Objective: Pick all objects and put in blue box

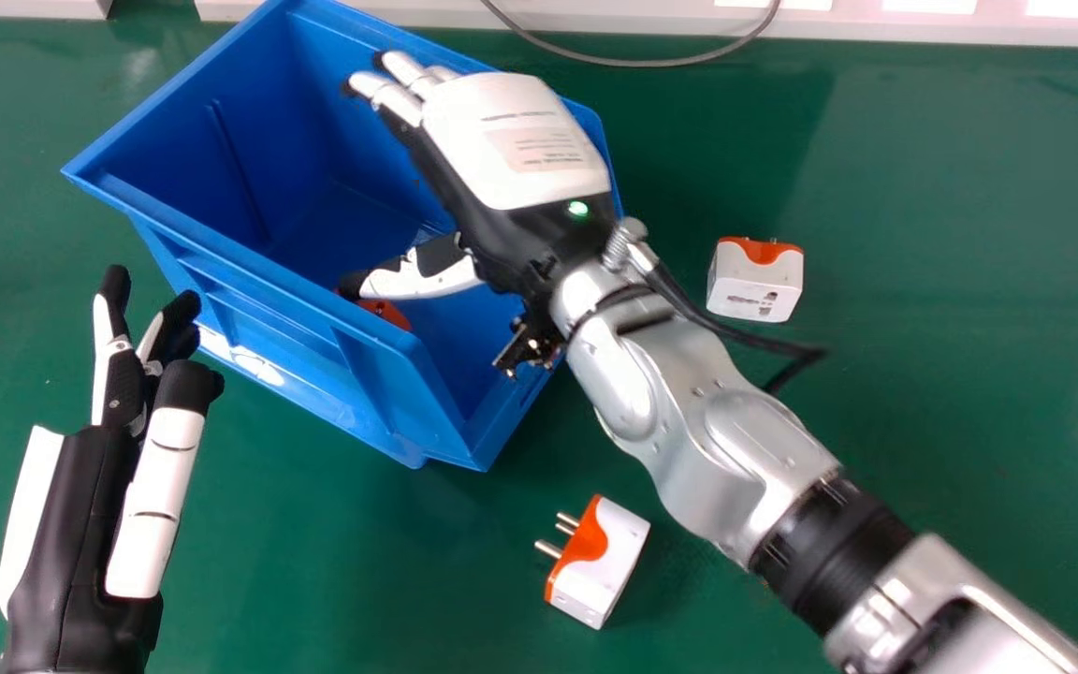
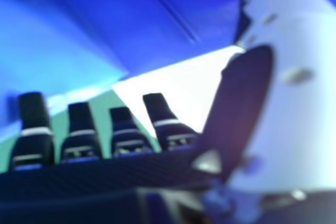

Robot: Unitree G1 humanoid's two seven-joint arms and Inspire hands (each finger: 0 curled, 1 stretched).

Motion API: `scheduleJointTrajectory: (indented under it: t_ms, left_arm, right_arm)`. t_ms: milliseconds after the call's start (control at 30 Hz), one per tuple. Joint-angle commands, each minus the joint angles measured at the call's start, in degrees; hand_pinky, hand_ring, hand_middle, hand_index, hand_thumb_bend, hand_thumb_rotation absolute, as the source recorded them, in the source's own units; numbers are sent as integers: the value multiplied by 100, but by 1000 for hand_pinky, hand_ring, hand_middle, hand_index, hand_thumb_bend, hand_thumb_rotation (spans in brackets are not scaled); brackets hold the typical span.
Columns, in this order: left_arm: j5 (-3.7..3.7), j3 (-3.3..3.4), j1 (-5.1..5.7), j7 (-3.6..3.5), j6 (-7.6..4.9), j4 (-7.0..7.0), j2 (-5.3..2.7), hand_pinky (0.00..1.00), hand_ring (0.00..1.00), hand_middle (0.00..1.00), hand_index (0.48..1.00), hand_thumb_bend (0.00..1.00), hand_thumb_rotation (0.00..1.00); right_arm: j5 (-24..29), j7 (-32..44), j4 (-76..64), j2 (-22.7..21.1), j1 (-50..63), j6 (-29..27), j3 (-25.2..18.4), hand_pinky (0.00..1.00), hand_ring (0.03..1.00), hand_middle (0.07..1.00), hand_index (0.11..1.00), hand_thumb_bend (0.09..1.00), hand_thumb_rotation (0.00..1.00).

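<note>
In the head view my right hand (image 1: 511, 140) is over the blue box (image 1: 221, 243), palm down, fingers straight and thumb spread apart, holding nothing. An orange piece of an object (image 1: 387, 312) shows inside the box below the thumb. A white and orange adapter (image 1: 595, 562) lies on the table in front of the box, its pins toward the left. Another white and orange adapter (image 1: 756, 281) is right of the box. My left hand (image 1: 80, 524) is open at the left, beside the box. In the right hand view my right hand (image 2: 126, 140) has extended fingers, with the box's blue walls (image 2: 157, 19) beyond them.
The green table (image 1: 951, 374) surrounds the box. A grey cable (image 1: 633, 63) curves along the table's far edge, near a white ledge (image 1: 876, 23). My right forearm crosses above the table between the two adapters.
</note>
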Motion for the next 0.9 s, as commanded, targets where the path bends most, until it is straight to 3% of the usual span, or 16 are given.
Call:
scheduleJointTrajectory:
  t_ms: [0, 300, 600, 867]
  left_arm:
    - [17, 39, -57, -4, -23, 24, 88, 903, 968, 968, 964, 698, 972]
    - [-59, 67, -137, -37, 18, 89, 150, 912, 975, 973, 971, 691, 982]
    - [-120, 130, -114, -85, -77, 115, 164, 920, 980, 978, 976, 686, 993]
    - [-149, 162, -88, -124, -64, 89, 175, 913, 983, 980, 980, 689, 996]
  right_arm:
    - [-66, 15, -705, -88, 273, 72, -147, 722, 867, 911, 851, 450, 495]
    - [-166, 231, -2325, -415, 1523, 283, -350, 714, 864, 908, 857, 414, 531]
    - [-365, 342, -3971, -893, 3040, 358, -701, 725, 865, 907, 855, 395, 550]
    - [-720, 274, -4969, -1111, 4131, 435, -1253, 742, 882, 910, 862, 367, 557]
